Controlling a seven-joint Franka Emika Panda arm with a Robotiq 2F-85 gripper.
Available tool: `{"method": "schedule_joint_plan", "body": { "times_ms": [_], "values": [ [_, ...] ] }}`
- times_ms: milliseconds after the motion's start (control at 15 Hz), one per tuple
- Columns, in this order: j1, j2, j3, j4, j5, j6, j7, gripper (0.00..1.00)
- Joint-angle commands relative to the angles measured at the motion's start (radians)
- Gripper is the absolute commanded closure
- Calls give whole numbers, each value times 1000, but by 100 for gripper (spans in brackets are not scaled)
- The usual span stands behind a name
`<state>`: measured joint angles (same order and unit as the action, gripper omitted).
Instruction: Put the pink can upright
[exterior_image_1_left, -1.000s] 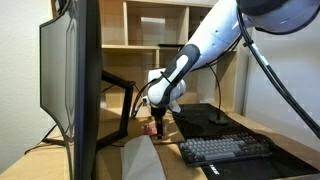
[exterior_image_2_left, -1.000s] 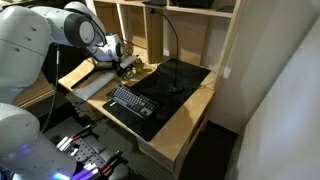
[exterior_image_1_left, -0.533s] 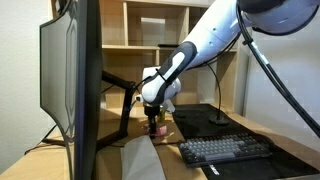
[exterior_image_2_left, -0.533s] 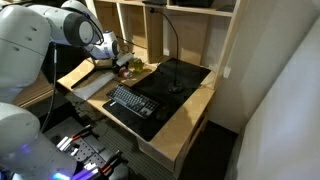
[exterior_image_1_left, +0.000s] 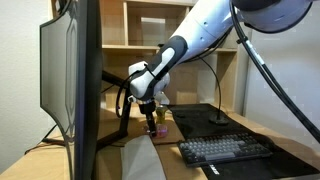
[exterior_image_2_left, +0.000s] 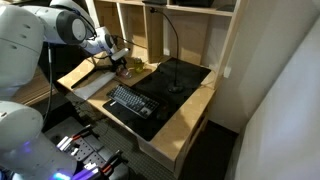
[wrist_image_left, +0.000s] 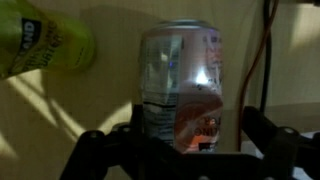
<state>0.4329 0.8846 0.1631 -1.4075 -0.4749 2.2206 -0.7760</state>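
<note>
The pink can (wrist_image_left: 183, 85) stands on the wooden desk, its printed side facing the wrist camera. My gripper (wrist_image_left: 185, 152) is open, and its two dark fingers are spread wider than the can, one on each side, not touching it. In an exterior view the gripper (exterior_image_1_left: 150, 112) hangs fingers-down just above the can (exterior_image_1_left: 152, 128). In an exterior view the gripper (exterior_image_2_left: 119, 63) is at the desk's far left corner; the can is small but can be made out there.
A yellow bottle-like item (wrist_image_left: 45, 48) lies close beside the can (exterior_image_1_left: 161, 129). A keyboard (exterior_image_1_left: 225, 150) lies on a black mat (exterior_image_1_left: 215, 120). A large monitor (exterior_image_1_left: 70, 85) on a black arm stands close by. Wooden shelves (exterior_image_1_left: 150, 30) rise behind.
My gripper has risen from around the can and shifted slightly toward the monitor. The can has stayed on the desk.
</note>
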Motion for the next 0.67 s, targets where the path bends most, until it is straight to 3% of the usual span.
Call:
{"method": "schedule_joint_plan", "body": {
  "times_ms": [0,267,600],
  "values": [
    [52,46,-33,100,-52,-149,22,0],
    [60,100,-26,171,-65,-223,-1,0],
    [61,152,-34,227,-116,-161,-8,0]
  ]
}}
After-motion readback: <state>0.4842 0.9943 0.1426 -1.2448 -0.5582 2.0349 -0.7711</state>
